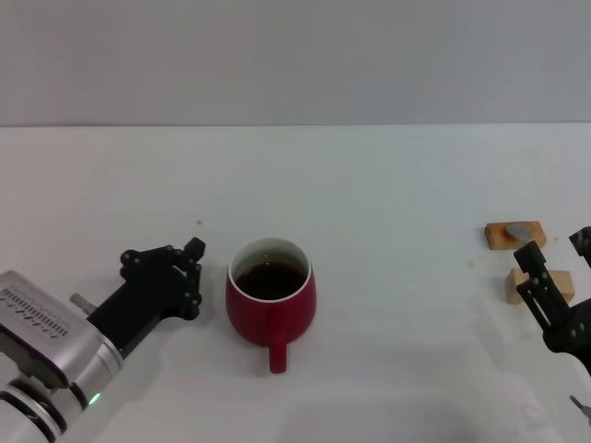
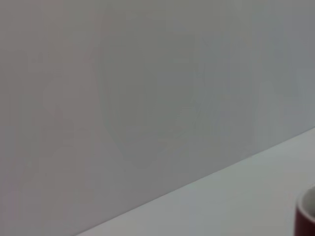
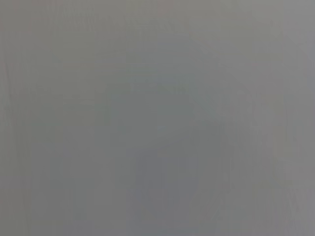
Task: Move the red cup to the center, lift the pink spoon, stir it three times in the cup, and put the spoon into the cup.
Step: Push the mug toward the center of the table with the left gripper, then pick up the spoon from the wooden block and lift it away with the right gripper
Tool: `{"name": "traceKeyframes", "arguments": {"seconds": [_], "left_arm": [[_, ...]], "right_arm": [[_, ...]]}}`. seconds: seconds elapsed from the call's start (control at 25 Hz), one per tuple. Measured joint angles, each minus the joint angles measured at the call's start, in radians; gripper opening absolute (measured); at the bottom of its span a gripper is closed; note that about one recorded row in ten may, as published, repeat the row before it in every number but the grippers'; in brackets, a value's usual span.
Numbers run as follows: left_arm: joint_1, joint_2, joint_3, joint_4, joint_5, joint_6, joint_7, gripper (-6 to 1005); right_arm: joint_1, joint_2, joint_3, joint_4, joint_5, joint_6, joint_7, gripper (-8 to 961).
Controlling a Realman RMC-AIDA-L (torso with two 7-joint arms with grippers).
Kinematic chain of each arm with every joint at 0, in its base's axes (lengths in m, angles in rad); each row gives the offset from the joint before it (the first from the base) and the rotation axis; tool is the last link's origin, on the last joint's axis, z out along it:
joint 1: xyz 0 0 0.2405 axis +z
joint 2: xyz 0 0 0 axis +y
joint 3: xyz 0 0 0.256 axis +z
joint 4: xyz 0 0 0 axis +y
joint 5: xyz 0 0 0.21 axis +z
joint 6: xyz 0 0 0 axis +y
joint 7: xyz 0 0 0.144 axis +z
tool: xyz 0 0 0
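White table (image 1: 388, 212) against a grey wall. Left gripper (image 1: 182, 272): set just beside the red cup (image 1: 271, 305), fingers shut, nothing held. Cup: upright, central, dark liquid inside. Right gripper (image 1: 555, 269): open, empty, positioned over tan wooden blocks (image 1: 526, 260); spoon not clearly made out.

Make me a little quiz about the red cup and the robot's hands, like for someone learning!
1. True or false: the red cup has dark liquid in it.
2. Which gripper is closer to the cup? A) the left gripper B) the right gripper
3. Fill in: the cup's handle points ____ the robot.

Key
1. True. Dark liquid shows inside the white inner wall.
2. A. The left gripper sits shut just beside the cup, not touching it; the right gripper, open, is over by the two wooden blocks at the table's right edge.
3. Toward.
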Motion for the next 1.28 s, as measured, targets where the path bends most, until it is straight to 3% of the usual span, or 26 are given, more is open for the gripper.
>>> {"name": "traceKeyframes", "arguments": {"seconds": [1.04, 1.28], "left_arm": [[0.0, -0.006, 0.108, -0.107, 0.001, 0.0, -0.001, 36], [0.096, 0.006, -0.073, -0.07, -0.011, 0.058, -0.003, 38]], "right_arm": [[-0.007, 0.0, -0.011, 0.006, -0.006, 0.0, 0.0, 750], [-0.025, -0.001, -0.011, 0.006, -0.006, -0.008, 0.0, 750]]}}
